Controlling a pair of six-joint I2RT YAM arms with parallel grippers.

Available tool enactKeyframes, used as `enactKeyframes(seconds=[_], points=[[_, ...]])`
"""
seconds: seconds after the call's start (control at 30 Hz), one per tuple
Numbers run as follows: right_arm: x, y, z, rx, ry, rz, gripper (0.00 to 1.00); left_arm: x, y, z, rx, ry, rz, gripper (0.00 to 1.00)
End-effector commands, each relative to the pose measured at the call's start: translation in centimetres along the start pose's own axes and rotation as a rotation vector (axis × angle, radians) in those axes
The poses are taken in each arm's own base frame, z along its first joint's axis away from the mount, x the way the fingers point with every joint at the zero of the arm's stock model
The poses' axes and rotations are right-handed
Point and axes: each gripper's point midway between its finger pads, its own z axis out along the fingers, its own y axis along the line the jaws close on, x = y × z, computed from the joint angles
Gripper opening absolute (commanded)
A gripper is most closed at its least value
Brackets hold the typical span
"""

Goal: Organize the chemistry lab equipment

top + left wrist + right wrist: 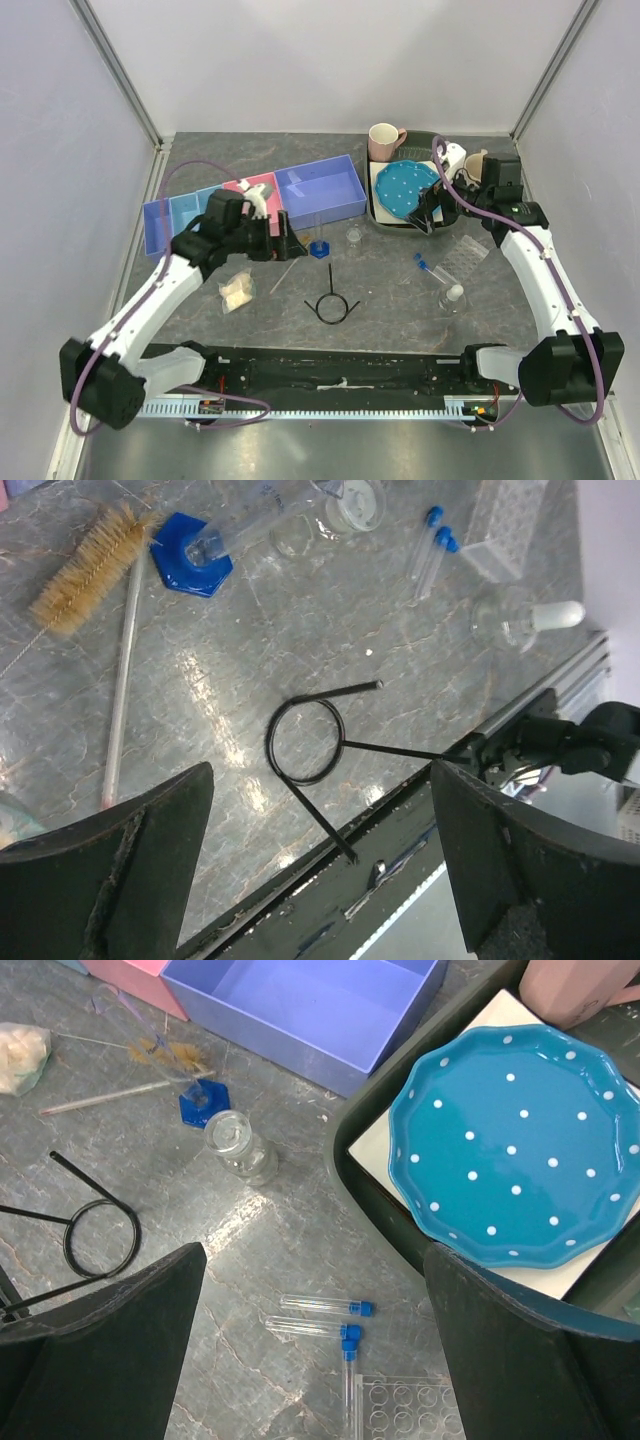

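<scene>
My left gripper (283,238) is open and empty above the table, with the black wire loop (306,740) below it. A bristle brush (85,570), a thin rod (120,680) and the blue-based cylinder (190,565), standing upright, are nearby. My right gripper (430,215) is open and empty over the edge of the blue dotted plate, behind the blue-capped vials (325,1307) and the clear tube rack (410,1410). The clear beaker (238,1145) stands left of them. The white-capped bottle (452,297) and the small clear bag (237,290) lie on the table.
A row of bins stands at the back left: blue (170,220), pink (255,190) and purple (320,190). A dark tray (370,1175) at the back right holds the blue dotted plate (520,1150), with a pink mug (385,140) behind it.
</scene>
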Motion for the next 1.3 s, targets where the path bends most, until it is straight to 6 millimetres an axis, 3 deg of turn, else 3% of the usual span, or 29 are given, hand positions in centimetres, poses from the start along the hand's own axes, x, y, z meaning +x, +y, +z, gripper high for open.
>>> enactKeyframes(seconds=[0.0,0.1,0.27,0.37,0.67,1.03,1.27], points=[[-0.2,-0.1,0.6,-0.033,-0.027,-0.066,0.98,-2.9,0.4,2.1,-0.112,-0.041,0.108,0.95],[0.2,-0.3,0.8,-0.034,-0.019,-0.091,0.98,-3.7,1.2,3.8,-0.178,-0.026,0.13,0.89],[0.8,-0.3,1.2,-0.053,-0.008,-0.097,0.98,-5.9,-0.6,6.4,-0.142,-0.065,0.208,0.85],[1.1,-0.4,1.4,-0.057,-0.003,-0.111,0.98,-6.4,-1.6,7.4,-0.122,-0.09,0.265,0.83],[2.0,0.0,1.9,-0.093,0.003,-0.107,0.98,-8.5,-0.5,9.1,-0.239,-0.169,0.364,0.76],[2.4,0.0,2.3,-0.103,0.008,-0.099,0.98,-8.7,-0.6,11.7,-0.302,-0.157,0.389,0.6],[2.6,0.0,2.3,-0.101,0.007,-0.098,0.98,-8.2,0.5,12.7,-0.395,-0.131,0.412,0.47]])
